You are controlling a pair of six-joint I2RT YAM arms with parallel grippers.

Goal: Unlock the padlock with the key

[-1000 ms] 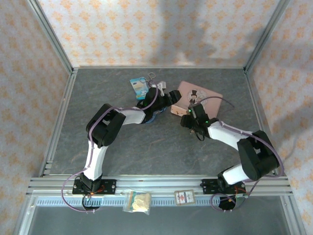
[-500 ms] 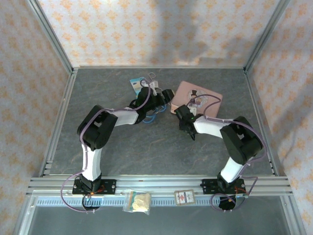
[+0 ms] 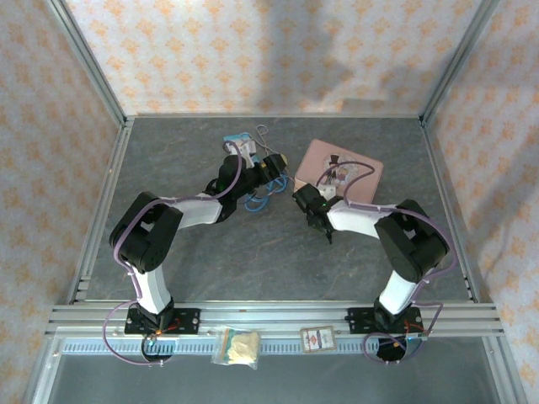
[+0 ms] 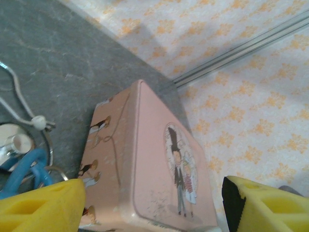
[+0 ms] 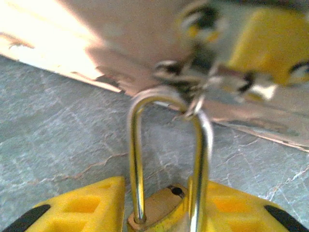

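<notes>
Between the right gripper's (image 5: 159,195) yellow fingers (image 5: 79,208) the padlock (image 5: 161,212) is sitting with the pads closing in on either side of its brass body. The jaws are not yet clamping it. The silver shackle (image 5: 136,159) is pointing away from the wrist camera toward the pink tin (image 5: 125,38), and a small wire ring (image 5: 194,107) is hanging at its crown. Past that, blurred yellow-and-silver shapes are showing, not identifiable. The padlock is lying low at the grey table (image 5: 58,130), just beside the tin's edge; resting on the table or lifted off it, cannot tell. From overhead, the right gripper (image 3: 306,204) is hovering at the tin's (image 3: 358,172) near-left corner.

The left gripper (image 4: 152,205) is standing wide open, with nothing between its fingers (image 4: 43,205). The tin (image 4: 159,159) is lying just beyond them, and a cartoon figure in a top hat is showing on the lid. To the tin's left on the table, blue tubing (image 4: 19,171), a silver disc (image 4: 12,145) and a white cord (image 4: 37,121) with a bead are lying together. Overhead, the left gripper (image 3: 274,164) is hanging just left of the tin. The blue tubing (image 3: 257,200) is lying beside the forearm, and a blue-and-white card (image 3: 238,145) is peeking out behind the wrist.
</notes>
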